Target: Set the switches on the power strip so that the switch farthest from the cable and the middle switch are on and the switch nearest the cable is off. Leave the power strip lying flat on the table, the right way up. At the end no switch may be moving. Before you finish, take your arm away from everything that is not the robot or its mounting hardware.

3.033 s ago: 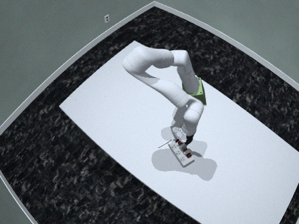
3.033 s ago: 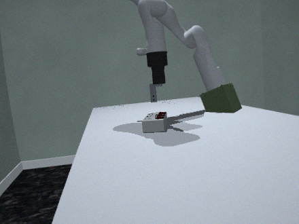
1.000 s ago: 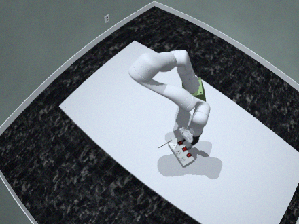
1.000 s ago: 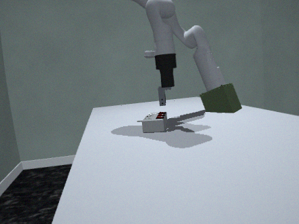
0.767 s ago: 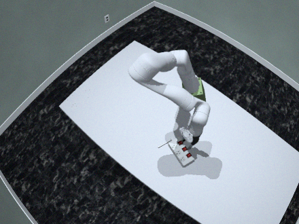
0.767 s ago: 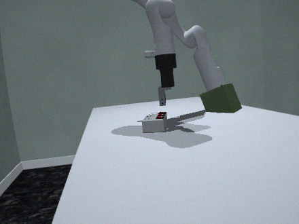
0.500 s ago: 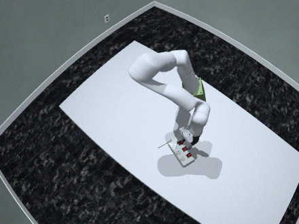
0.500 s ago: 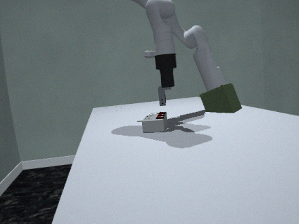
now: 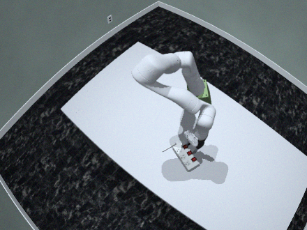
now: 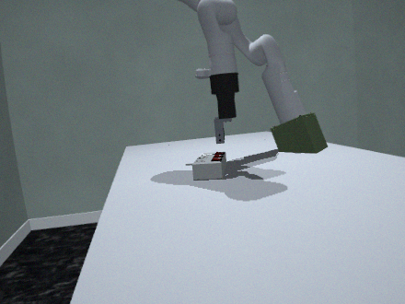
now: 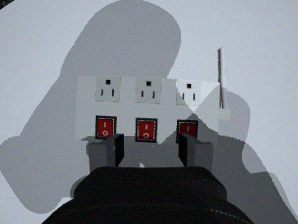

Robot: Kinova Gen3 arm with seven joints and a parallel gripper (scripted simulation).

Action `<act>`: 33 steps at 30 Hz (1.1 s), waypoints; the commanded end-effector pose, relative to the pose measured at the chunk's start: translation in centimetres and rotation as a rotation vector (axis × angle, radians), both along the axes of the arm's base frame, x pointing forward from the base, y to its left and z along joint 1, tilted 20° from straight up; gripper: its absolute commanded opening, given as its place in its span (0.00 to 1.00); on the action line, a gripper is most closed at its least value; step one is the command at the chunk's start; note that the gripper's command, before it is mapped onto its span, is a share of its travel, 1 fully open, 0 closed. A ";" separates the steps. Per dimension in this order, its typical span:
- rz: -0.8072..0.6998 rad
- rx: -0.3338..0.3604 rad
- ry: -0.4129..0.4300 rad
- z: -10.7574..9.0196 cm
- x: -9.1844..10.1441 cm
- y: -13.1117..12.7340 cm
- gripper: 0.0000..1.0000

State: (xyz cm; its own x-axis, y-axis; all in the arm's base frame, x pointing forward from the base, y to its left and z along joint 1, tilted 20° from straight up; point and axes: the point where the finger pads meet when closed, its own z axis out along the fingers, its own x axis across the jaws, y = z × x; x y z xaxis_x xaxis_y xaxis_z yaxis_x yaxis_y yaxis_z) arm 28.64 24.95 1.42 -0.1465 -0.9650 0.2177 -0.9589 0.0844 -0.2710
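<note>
A white power strip (image 9: 185,159) (image 10: 204,171) (image 11: 128,104) lies flat on the white table (image 9: 115,115) (image 10: 276,239), right way up. It has three red rocker switches in a row: left (image 11: 105,127), middle (image 11: 145,128) and right (image 11: 188,128) in the wrist view. Its thin cable (image 9: 167,149) (image 11: 220,76) leaves at the end by the right switch. I cannot tell which way each switch is tipped. My gripper (image 9: 192,142) (image 10: 221,135) (image 11: 151,145) is open and empty. It hangs a little above the strip, with the fingers on either side of the middle switch.
The arm's green base block (image 9: 206,92) (image 10: 300,134) stands on the table behind the strip. The table's near edge lies to the strip's left in the top view, with dark floor (image 9: 52,167) beyond.
</note>
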 end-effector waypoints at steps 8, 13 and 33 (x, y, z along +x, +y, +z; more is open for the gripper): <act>0.001 0.001 -0.001 0.1 0.0 0.1 1.00; 0.026 -0.002 0.003 0.9 0.4 0.2 1.00; 0.263 -0.050 0.045 8.8 3.2 0.4 1.00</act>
State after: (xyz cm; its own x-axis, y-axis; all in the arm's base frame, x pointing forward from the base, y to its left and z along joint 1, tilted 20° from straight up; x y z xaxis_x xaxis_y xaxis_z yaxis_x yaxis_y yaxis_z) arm 31.14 25.47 9.27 0.1280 -0.9529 0.2749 -0.9583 -0.1902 -0.2133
